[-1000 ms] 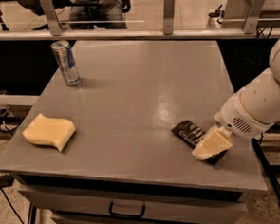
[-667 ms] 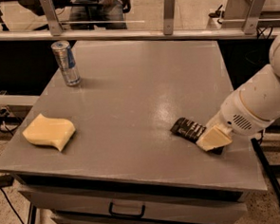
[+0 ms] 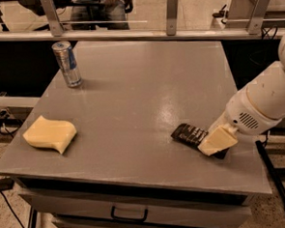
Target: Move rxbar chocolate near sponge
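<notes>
At the right front part of the counter (image 3: 145, 86), my tool (image 3: 217, 140) now sits over the right end of the rxbar chocolate (image 3: 188, 133). One second ago its pale yellow pad was a little lower, already over the bar's right end; since then it came up slightly. The bar itself lies flat and has turned a little, its right end shifting back. The tool is shut and already has hold of the bar.

I judge this as the approach finished and the tool already shut on the bar. The sponge (image 3: 49, 134) rests at the left front, well apart from the bar, so the whole carrying across is not yet done. A can (image 3: 68, 64) stands upright at the far left, away from that path.
</notes>
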Motion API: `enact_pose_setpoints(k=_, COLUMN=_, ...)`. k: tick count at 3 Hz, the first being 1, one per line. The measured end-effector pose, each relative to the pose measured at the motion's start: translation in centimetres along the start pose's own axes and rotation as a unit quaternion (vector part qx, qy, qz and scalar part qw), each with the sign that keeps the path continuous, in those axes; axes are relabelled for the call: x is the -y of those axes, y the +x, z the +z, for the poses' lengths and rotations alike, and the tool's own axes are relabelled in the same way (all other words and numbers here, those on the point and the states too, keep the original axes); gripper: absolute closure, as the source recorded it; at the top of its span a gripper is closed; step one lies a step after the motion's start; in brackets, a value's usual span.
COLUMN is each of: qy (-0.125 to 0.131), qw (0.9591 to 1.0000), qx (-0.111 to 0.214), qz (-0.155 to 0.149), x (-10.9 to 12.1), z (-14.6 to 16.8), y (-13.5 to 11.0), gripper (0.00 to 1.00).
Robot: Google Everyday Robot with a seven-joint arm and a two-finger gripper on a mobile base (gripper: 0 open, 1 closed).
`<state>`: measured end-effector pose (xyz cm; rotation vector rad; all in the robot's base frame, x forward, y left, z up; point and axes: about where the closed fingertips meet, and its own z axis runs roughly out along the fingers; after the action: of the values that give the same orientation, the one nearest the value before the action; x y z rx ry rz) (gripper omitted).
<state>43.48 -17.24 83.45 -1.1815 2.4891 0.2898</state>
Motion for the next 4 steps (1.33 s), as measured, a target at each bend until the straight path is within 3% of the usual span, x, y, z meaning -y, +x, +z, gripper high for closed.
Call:
enact_pose_setpoints(k=2, qy=0.035, qw=0.9985, qx=0.043, qz=-0.002, x=1.8, z=-3.8, y=-3.7, gripper=1.0)
enact_pose_setpoints(k=3, qy=0.034, qw=0.9985, qx=0.043, qz=-0.002, x=1.8, z=-3.8, y=-3.7, gripper=1.0)
enact_pose_setpoints(k=4, qy=-0.023, qw=0.9944, qx=0.088, qz=-0.054, x=-1.0, z=-3.1, y=-8.6, gripper=1.0)
